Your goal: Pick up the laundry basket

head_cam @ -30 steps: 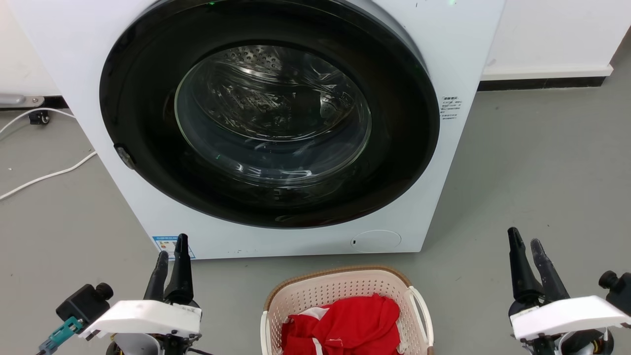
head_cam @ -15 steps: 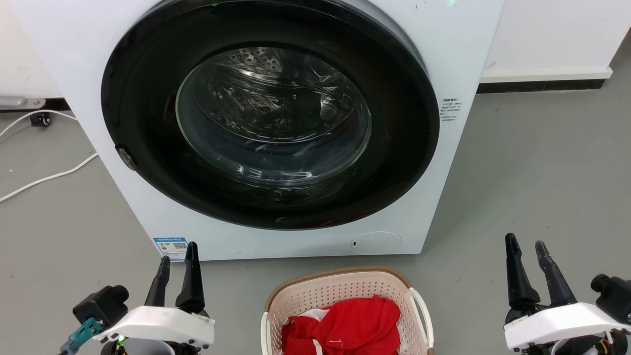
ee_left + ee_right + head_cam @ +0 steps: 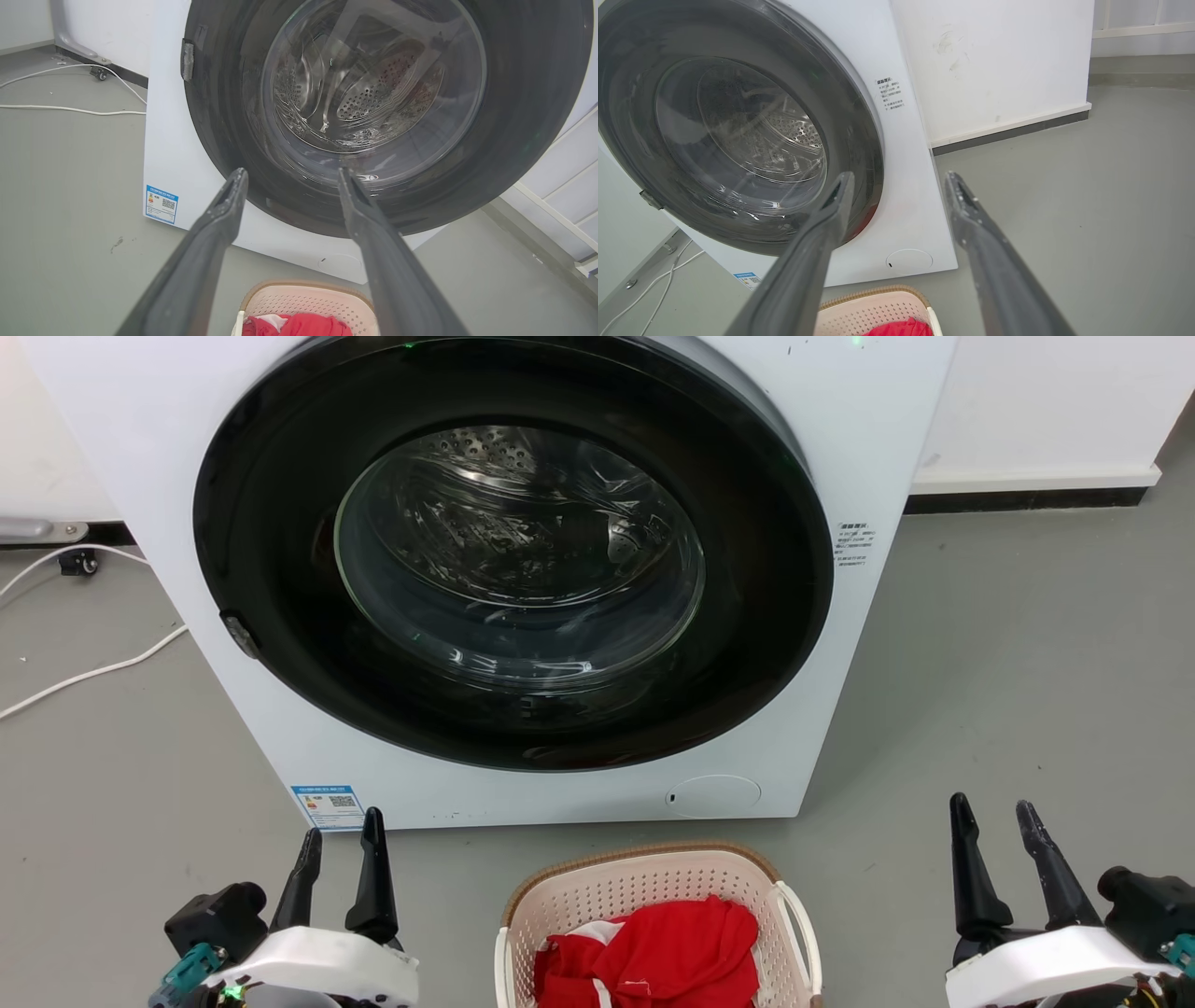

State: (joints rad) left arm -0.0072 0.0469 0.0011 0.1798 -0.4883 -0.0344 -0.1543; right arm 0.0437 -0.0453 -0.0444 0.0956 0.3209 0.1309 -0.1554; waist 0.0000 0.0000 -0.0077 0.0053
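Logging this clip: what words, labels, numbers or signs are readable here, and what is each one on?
Blue-bordered sticker with a QR code, low on the left of the white front-loading washing machine: print too small to read.
Block of small dark print, near the right edge of the machine's front: several short lines, too blurred to read.
Cream-white perforated plastic laundry basket: no text seen.
Nothing here can be quoted.

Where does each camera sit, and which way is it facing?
Head: on the head, facing forward and down at washer and basket; left gripper and right gripper low, jaws apart.
Left wrist: on the left arm, along its jaws at the washer.
Right wrist: on the right arm, along its jaws at washer and floor.
Shared: all show washer and basket.
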